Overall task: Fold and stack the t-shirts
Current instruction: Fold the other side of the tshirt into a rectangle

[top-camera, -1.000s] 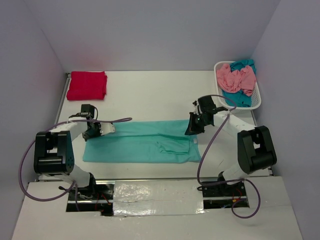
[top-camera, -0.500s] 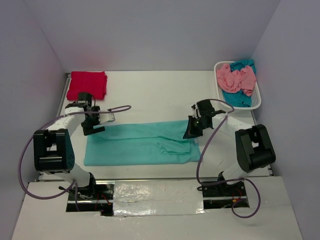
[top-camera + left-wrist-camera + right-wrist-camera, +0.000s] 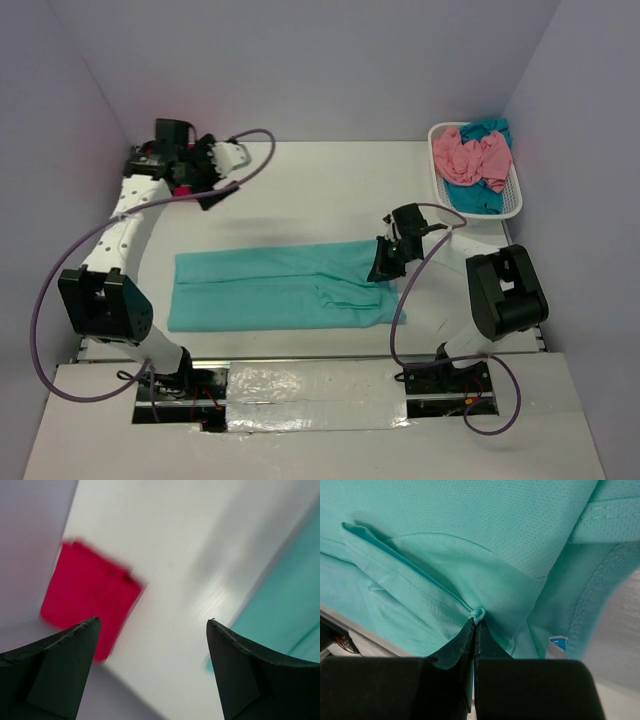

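The only label I can find is a small white tag point(image 3: 558, 643) with a blue mark, sewn inside the mint-teal shirt point(image 3: 470, 540) near its stitched hem. It is too small to read, and only the right wrist view shows it.

That same view shows the cloth is a fine pin-holed mesh knit with double rows of stitching. The right gripper point(image 3: 475, 622) has its black fingers pressed together on a little pucker of this fabric.

From above, the mint-teal shirt point(image 3: 280, 285) lies as a long, flat band across the near middle of the white table point(image 3: 330, 190), with the right gripper point(image 3: 385, 262) down on its right end.

The left gripper point(image 3: 225, 165) is over the far left corner, well apart from that shirt. In its own view the left gripper point(image 3: 152, 621) is spread wide with nothing between the fingers. Below it sits the crimson red shirt point(image 3: 85, 600), a blurred, squarish folded block in the corner by the wall. The overhead view mostly hides this shirt behind the arm.

At the far right stands a white lattice basket point(image 3: 515, 205) holding the crumpled salmon pink shirt point(image 3: 470, 155) and the darker teal-blue shirt point(image 3: 487, 128).
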Robot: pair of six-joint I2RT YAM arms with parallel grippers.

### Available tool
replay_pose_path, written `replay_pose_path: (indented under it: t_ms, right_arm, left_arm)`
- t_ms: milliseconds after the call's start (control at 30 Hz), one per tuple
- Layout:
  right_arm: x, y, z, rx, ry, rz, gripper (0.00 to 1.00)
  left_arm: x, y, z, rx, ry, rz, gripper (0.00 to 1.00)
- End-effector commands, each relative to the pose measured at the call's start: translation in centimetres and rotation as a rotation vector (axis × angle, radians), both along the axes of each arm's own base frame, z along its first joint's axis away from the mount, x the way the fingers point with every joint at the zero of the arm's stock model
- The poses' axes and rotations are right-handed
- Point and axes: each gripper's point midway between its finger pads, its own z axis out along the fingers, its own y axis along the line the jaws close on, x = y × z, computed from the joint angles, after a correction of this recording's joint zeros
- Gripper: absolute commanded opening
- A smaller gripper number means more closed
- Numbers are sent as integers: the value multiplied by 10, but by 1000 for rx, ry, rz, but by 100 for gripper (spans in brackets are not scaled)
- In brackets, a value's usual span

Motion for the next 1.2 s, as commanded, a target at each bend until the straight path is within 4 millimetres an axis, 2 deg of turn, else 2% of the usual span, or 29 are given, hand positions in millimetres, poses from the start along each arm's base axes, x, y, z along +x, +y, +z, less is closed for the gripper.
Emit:
replay_pose_path:
  t_ms: [0, 33, 67, 100, 133, 167, 233, 267, 300, 333, 400, 433, 500, 533, 700, 767, 867, 900, 967, 1000, 1133, 1167]
  right_arm:
    - [3, 0, -4, -17, -22, 16, 0]
    - [3, 1, -6, -13, -15, 12, 0]
    - [4, 2, -6, -6, -19, 11, 0]
    - [4, 2, -7, -3, -16, 11, 0]
    - [5, 3, -8, -4, -11, 10, 0]
    - [5, 3, -9, -4, -10, 9, 0]
    - [7, 4, -8, -3, -12, 9, 0]
    - [7, 3, -8, -5, -16, 8, 0]
    - [8, 3, -8, -7, -19, 6, 0]
    - [8, 2, -9, -11, -19, 5, 0]
    - [9, 1, -9, -17, -26, 7, 0]
    - [9, 1, -9, -18, -27, 7, 0]
    - [8, 0, -11, -21, -26, 7, 0]
    - [7, 0, -11, -23, -25, 7, 0]
    - [6, 0, -12, -18, -26, 7, 0]
    - [7, 1, -11, -10, -30, 7, 0]
    - [8, 2, -10, -6, -33, 3, 0]
    - [9, 2, -8, -5, -38, 5, 0]
    - [12, 2, -6, -6, -44, 5, 0]
    - [13, 1, -6, -8, -45, 4, 0]
    - [22, -1, 4, -12, -68, -3, 0]
    - [29, -1, 11, -18, -99, 2, 0]
  left_arm:
    - [-52, -124, -39, -245, 283, -199, 99]
    - [-52, -149, -49, -283, 313, -238, 90]
    - [-66, -185, -55, -317, 354, -314, 77]
    - [-74, -210, -59, -394, 420, -332, 58]
    - [-83, -242, -79, -401, 491, -377, 13]
    - [-87, -257, -87, -409, 527, -378, 0]
    - [-93, -284, -97, -442, 602, -365, 1]
    - [-98, -299, -111, -447, 634, -386, 8]
    - [-98, -304, -118, -463, 658, -348, 18]
    - [-97, -309, -128, -469, 676, -327, 36]
    - [-94, -313, -136, -489, 700, -294, 46]
    - [-93, -314, -150, -480, 732, -270, 51]
    - [-91, -317, -157, -485, 769, -241, 52]
    - [-91, -319, -169, -480, 797, -226, 54]
    - [-87, -323, -180, -483, 814, -203, 55]
    - [-89, -322, -183, -474, 818, -209, 53]
    - [-98, -321, -186, -460, 846, -229, 41]
    - [-100, -320, -185, -462, 852, -233, 28]
    - [-105, -320, -181, -466, 868, -249, 11]
    - [-107, -321, -178, -471, 871, -256, 0]
    - [-103, -324, -163, -491, 839, -283, 0]
    - [-101, -324, -161, -491, 830, -287, 0]
